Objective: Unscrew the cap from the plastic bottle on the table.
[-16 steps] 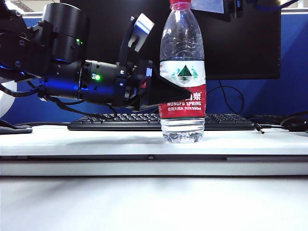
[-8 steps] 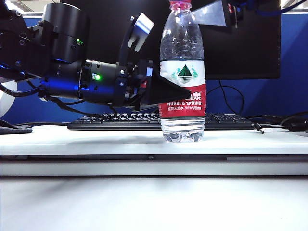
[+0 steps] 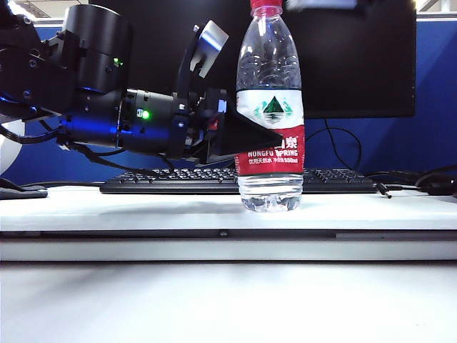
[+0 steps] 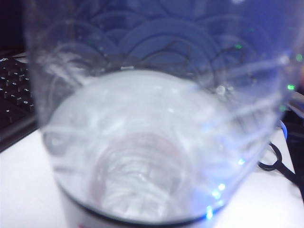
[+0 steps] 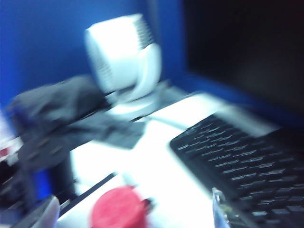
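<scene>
We see the plastic bottle (image 3: 270, 114) standing upright on the white table (image 3: 143, 207), in front of a black keyboard (image 3: 171, 182). Its red cap (image 3: 265, 7) sits on the neck. The left gripper (image 3: 250, 136) reaches in from the left side of the exterior view and is clamped on the bottle's labelled middle. The right gripper (image 5: 135, 216) shows only as blurred finger edges (right wrist view) flanking the cap from above, jaws spread apart and holding nothing. A white fan (image 5: 126, 61) stands behind.
</scene>
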You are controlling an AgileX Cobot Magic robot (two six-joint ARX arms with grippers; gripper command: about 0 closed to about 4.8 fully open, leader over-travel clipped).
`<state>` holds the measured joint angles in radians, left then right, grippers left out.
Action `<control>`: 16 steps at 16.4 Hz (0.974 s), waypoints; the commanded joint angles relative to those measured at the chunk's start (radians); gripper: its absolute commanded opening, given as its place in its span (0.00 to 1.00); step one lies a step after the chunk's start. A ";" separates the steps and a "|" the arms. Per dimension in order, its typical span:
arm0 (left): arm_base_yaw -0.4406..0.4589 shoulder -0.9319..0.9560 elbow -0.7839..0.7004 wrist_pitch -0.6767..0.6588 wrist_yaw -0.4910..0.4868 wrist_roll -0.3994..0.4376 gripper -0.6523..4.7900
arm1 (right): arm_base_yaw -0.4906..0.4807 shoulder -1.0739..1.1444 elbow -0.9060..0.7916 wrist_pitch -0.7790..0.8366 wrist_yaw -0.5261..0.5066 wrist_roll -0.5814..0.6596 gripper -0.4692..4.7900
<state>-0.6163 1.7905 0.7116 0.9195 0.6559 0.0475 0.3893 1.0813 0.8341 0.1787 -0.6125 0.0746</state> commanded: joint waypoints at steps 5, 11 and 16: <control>0.002 0.009 -0.005 -0.072 -0.035 0.002 0.11 | 0.044 -0.173 0.005 -0.101 0.270 0.059 1.00; 0.002 0.009 -0.005 -0.068 -0.034 0.001 0.11 | 0.546 -0.249 0.001 -0.102 1.303 0.056 1.00; 0.002 0.009 -0.005 -0.066 -0.034 0.001 0.11 | 0.773 -0.061 -0.002 0.053 1.556 0.060 1.00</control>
<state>-0.6159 1.7905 0.7120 0.9211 0.6430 0.0448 1.1549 0.9955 0.8284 0.1753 0.9382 0.1345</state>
